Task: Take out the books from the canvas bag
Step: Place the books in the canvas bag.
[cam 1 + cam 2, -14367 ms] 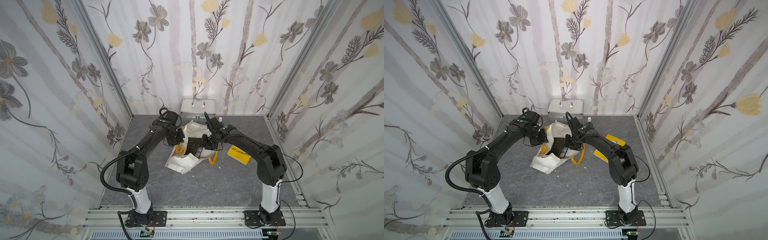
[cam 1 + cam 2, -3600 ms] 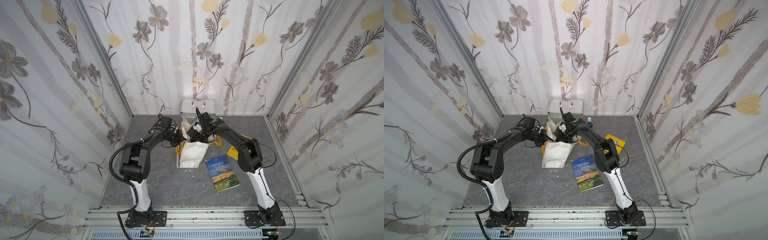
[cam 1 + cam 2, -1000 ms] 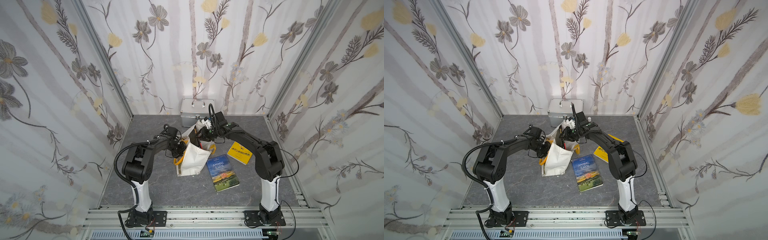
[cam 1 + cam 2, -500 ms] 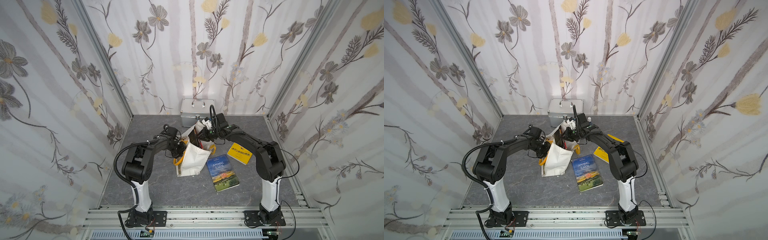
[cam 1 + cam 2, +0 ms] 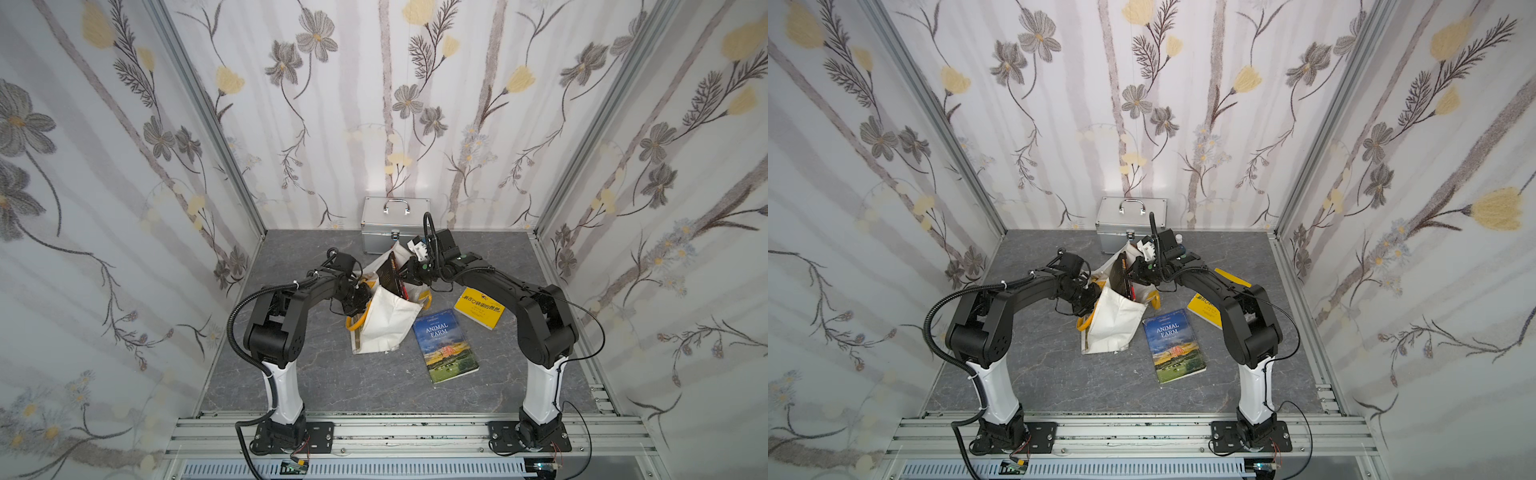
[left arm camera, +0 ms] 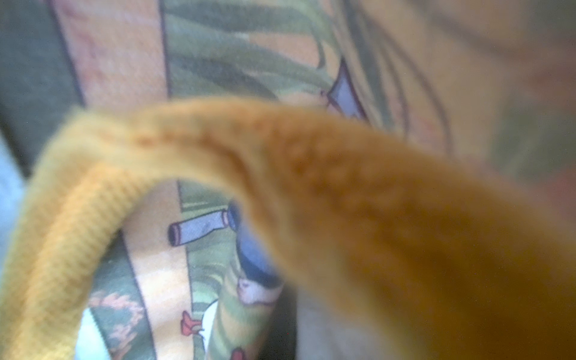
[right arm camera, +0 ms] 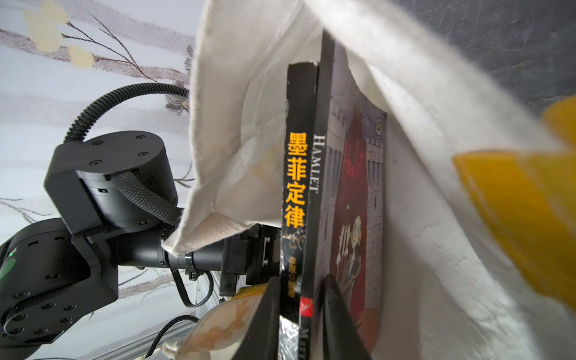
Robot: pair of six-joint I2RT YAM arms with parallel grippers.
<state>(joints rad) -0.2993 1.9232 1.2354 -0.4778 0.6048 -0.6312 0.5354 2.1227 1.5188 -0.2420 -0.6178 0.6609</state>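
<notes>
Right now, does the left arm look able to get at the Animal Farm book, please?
Probably not: the left gripper is shut at the edge of the canvas bag, which stands between it and the Animal Farm book. The right gripper is clamped on the black book.

The canvas bag (image 5: 388, 320) is woven cloth, matt and creased; its strap handle (image 6: 62, 218) is ribbed yellow-orange webbing. The black book (image 7: 296, 174) and the Hamlet paperback (image 7: 352, 193) have smooth paper covers. At twelve o'clock, the case (image 5: 395, 216) is shiny smooth metal. The tabletop (image 5: 332, 374) is matt, stone-patterned grey.

Black jointed arms (image 5: 272, 334), white bases (image 5: 286, 390)
</notes>
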